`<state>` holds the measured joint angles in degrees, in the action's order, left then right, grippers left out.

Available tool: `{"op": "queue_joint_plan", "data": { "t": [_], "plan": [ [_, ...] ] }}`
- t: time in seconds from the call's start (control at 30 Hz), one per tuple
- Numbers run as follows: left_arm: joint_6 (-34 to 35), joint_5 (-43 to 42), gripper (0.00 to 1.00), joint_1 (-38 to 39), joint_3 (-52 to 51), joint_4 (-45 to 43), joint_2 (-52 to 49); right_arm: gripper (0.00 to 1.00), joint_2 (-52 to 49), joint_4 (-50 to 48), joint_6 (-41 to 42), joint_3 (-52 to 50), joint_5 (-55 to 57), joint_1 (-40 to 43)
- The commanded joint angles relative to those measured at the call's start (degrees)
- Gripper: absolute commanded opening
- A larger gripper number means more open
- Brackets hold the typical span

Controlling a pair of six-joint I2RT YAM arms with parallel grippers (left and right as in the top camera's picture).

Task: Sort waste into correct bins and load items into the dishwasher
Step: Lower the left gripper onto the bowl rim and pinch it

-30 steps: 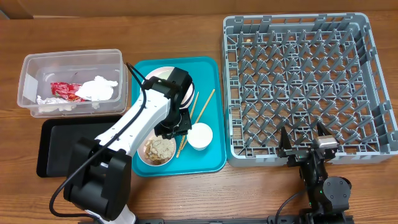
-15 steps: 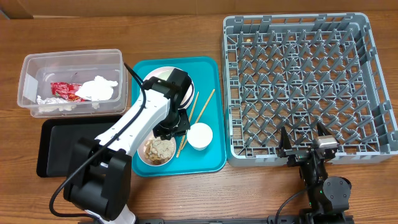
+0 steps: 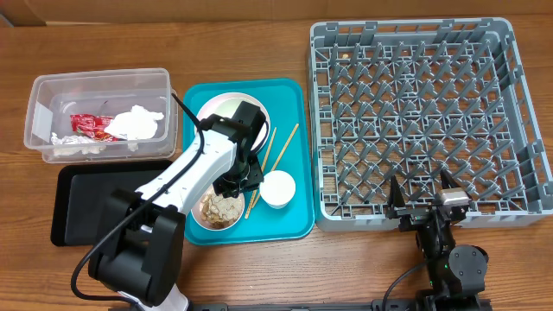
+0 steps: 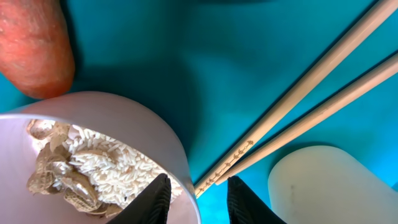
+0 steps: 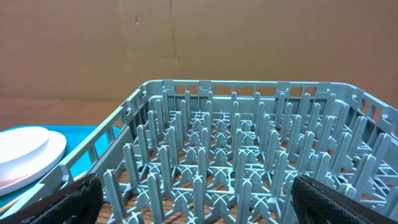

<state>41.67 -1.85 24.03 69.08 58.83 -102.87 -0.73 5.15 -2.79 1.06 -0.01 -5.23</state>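
My left gripper is low over the teal tray with its jaws astride the rim of a white bowl. One finger is inside the bowl and the other outside, with a gap to the rim. The bowl holds beige scraps with rice. An orange carrot lies beside it. Two chopsticks, a small white cup and a white plate share the tray. My right gripper stands open at the grey dish rack's front edge.
The clear tub at the far left holds a red wrapper and a white tissue. The black tray lies in front of it, left of the teal tray. The rack's pegs rise just ahead of the right fingers.
My left wrist has shifted slightly toward the tray's front, over the food bowl. The right arm has not moved.
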Motion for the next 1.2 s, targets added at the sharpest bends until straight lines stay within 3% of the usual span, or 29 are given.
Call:
{"op": "queue_joint_plan", "data": {
  "t": [0.0,0.43,0.77,1.07,1.17],
  "plan": [
    [0.79,0.85,0.33,0.39,-0.42,-0.44,0.35,1.0,0.57,-0.33,-0.07,-0.61,-0.13,0.22],
    [0.81,0.96,0.26,0.39,-0.48,-0.68,-0.37,1.0,0.57,-0.33,-0.07,-0.61,-0.13,0.22],
    [0.81,1.05,0.27,0.39,-0.52,-1.46,-0.94,1.0,0.57,-0.33,-0.07,-0.61,-0.13,0.22],
    [0.81,1.38,0.33,0.39,-1.36,-2.6,-0.94,1.0,0.57,-0.33,-0.07,-0.61,-0.13,0.22],
    [0.83,1.36,0.3,0.39,-2.25,-3.45,-0.94,1.0,0.57,-0.33,-0.07,-0.61,-0.13,0.22]
  ]
}}
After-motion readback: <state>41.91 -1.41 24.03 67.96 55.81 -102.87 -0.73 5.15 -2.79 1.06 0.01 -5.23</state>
